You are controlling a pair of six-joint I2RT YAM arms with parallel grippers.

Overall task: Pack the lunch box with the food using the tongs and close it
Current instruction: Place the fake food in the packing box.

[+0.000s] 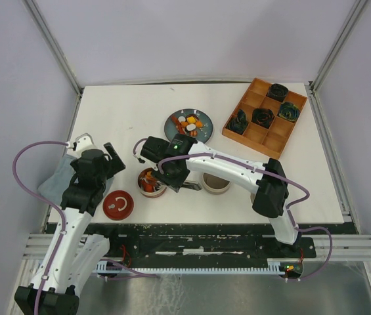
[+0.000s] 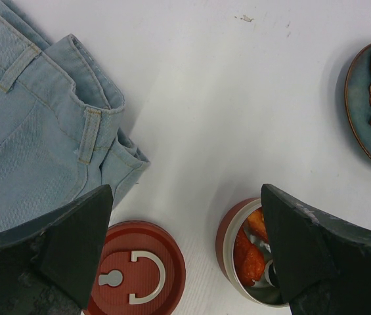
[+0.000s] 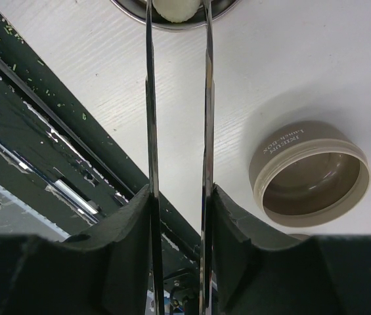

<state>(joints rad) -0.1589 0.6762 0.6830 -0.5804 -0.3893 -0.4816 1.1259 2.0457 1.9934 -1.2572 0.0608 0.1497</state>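
Packing stage. Hung left gripper [image 2: 186, 197] wide open above red lid [image 2: 136, 269]. Clamped tongs [image 3: 149, 118] between right gripper's [image 3: 180, 197] fingers, tips flanking a white piece [image 3: 175, 8] at the lunch box [image 2: 226, 244] rim. Probably called next for easing the squeeze, then reaching for food [image 1: 190, 122] on plate [image 1: 172, 121] beyond.

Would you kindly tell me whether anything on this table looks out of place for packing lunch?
Yes: a pair of light blue jeans lies at the left side of the table, close to the red lid. Clothing looks odd beside a lunch box and plate. Nothing appears spilled or damaged.
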